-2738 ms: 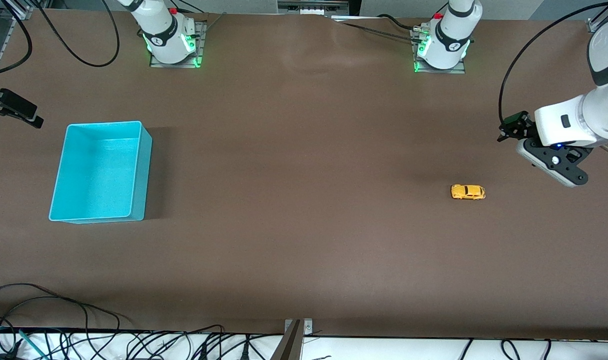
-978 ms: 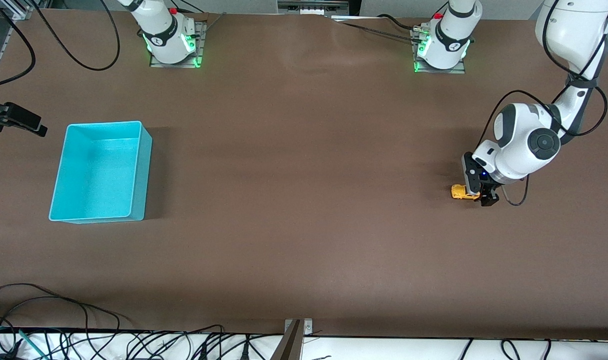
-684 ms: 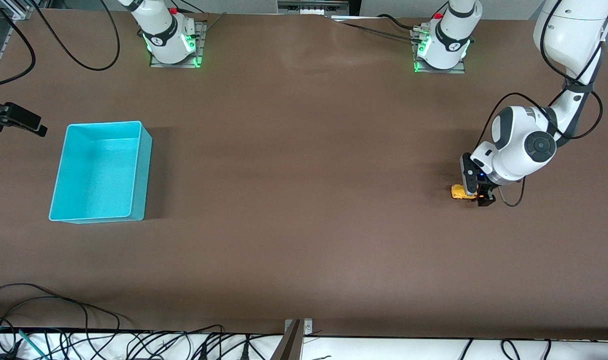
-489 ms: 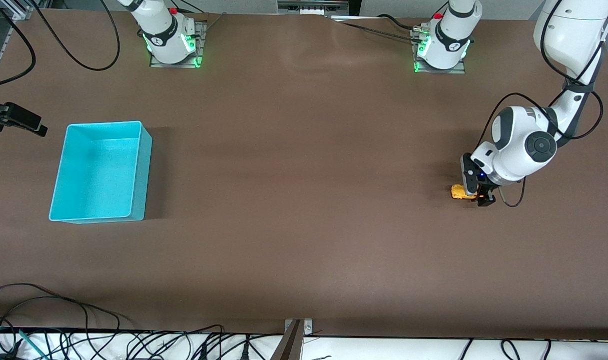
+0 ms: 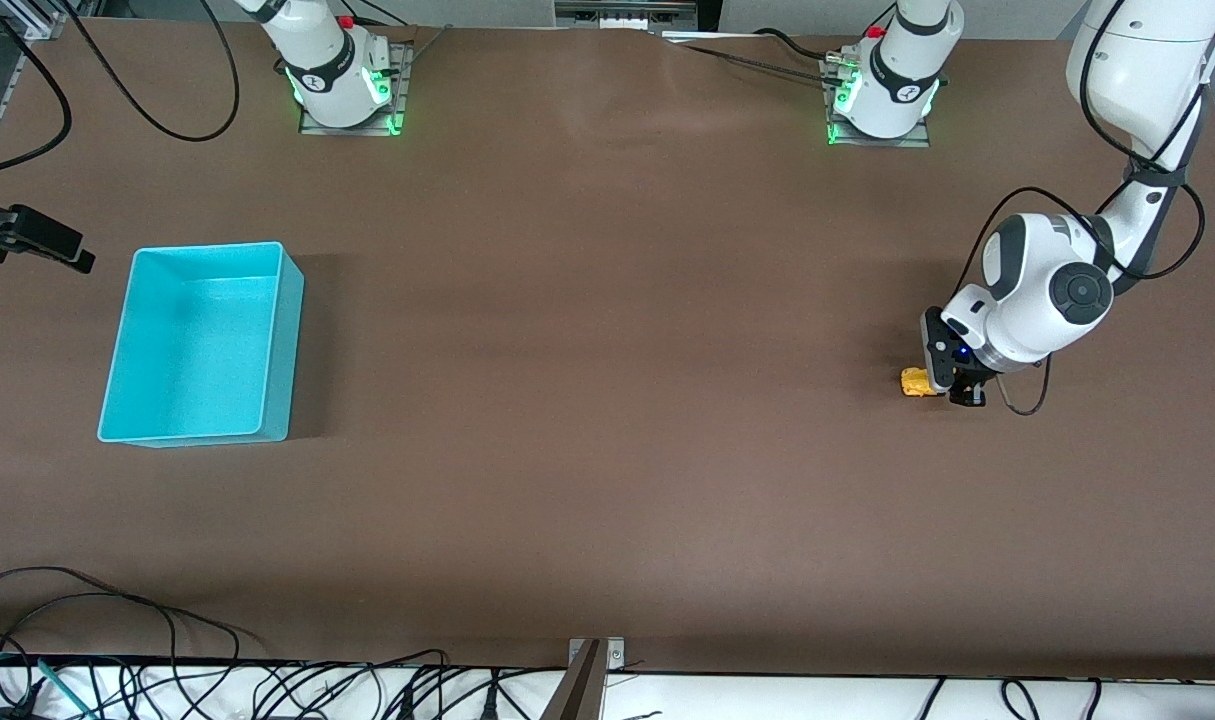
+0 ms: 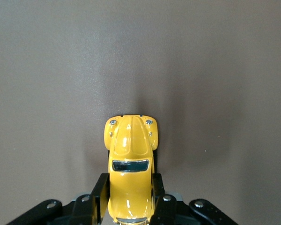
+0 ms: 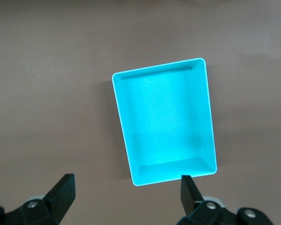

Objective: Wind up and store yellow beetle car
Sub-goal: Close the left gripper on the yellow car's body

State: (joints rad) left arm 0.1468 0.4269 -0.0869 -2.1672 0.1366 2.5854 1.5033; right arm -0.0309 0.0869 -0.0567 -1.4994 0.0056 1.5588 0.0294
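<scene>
The yellow beetle car [image 5: 915,382] stands on the brown table toward the left arm's end. My left gripper [image 5: 952,387] is down at the table around the car's rear half. In the left wrist view its black fingers [image 6: 101,191] press both sides of the car [image 6: 130,143], so the left gripper [image 6: 130,188] is shut on it. The car's wheels are hidden. My right gripper [image 7: 127,182] waits high above the table, open and holding nothing, looking down on the turquoise bin [image 7: 210,117].
The turquoise bin [image 5: 285,340] stands toward the right arm's end of the table, with nothing inside. Both arm bases are along the table's back edge. Cables lie along the edge nearest the front camera.
The left gripper came down around the car and its fingers closed onto the car's sides. The car has stayed on the table. The right arm has moved only slightly.
</scene>
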